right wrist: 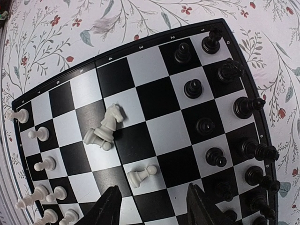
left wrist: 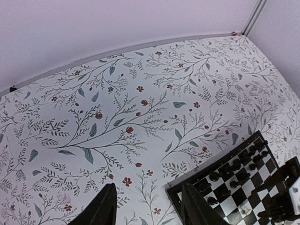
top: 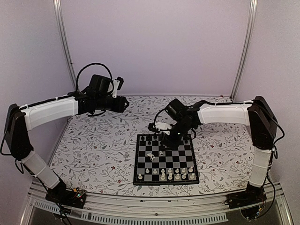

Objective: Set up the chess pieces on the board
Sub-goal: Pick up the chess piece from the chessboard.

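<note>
Right gripper (right wrist: 154, 206), mine, hangs spread and empty over the small black-and-white checkered chessboard (right wrist: 140, 61). On it, a toppled cream plastic pawn (right wrist: 143, 174) lies just ahead, long axis running finger to finger; the left gripper (left wrist: 150, 211) is well off the board.

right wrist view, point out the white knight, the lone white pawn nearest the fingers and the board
white knight (right wrist: 112, 117), right wrist view, on its body
lone white pawn (right wrist: 140, 175), right wrist view, on its body
board (right wrist: 165, 130), right wrist view, on a bare white square

Top camera overlooks the board (top: 165, 159); right wrist looks close down on it; left wrist catches its corner
</note>
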`<state>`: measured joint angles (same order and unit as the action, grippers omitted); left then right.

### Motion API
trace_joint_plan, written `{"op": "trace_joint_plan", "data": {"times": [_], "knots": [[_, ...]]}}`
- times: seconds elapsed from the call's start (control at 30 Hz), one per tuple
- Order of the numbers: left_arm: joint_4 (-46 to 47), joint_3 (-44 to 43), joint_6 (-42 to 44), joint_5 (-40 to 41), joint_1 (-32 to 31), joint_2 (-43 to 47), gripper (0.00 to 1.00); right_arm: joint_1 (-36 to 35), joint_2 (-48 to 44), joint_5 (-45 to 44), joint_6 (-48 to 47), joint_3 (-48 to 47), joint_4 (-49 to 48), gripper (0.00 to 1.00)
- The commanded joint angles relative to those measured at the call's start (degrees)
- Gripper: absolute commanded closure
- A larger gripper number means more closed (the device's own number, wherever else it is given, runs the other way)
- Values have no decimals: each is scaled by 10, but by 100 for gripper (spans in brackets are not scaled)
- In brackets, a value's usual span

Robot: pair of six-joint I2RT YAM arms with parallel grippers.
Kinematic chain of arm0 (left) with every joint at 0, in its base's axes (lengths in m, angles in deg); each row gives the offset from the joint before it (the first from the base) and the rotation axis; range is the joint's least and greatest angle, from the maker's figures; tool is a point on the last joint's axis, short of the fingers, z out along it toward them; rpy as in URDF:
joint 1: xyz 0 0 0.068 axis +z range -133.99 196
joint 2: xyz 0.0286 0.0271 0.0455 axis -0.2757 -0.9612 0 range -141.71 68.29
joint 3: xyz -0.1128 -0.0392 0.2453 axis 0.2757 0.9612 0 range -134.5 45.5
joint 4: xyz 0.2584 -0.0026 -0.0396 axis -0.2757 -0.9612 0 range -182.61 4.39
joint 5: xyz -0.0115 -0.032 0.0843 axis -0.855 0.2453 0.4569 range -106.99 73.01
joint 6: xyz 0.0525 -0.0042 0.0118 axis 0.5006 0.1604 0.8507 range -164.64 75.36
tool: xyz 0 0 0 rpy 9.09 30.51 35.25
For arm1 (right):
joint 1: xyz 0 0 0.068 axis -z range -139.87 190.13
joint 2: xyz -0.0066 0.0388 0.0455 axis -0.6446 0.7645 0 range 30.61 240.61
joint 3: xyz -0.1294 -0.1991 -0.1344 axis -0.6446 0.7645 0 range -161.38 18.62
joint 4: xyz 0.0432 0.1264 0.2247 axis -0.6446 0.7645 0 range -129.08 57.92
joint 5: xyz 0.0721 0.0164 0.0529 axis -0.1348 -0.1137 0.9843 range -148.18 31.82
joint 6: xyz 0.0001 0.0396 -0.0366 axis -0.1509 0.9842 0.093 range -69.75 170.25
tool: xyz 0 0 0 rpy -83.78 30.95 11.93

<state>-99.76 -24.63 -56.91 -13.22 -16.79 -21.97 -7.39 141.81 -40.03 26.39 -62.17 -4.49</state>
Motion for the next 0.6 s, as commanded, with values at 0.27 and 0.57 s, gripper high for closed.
{"op": "trace_joint_plan", "data": {"times": [0.27,0.57], "knots": [[10,-24,-25,-88,17,-2,51,-27,54,-47,34,-49,27,47],[5,-29,-27,-102,20,-15,52,-32,81,-73,41,-59,31,47]]}}
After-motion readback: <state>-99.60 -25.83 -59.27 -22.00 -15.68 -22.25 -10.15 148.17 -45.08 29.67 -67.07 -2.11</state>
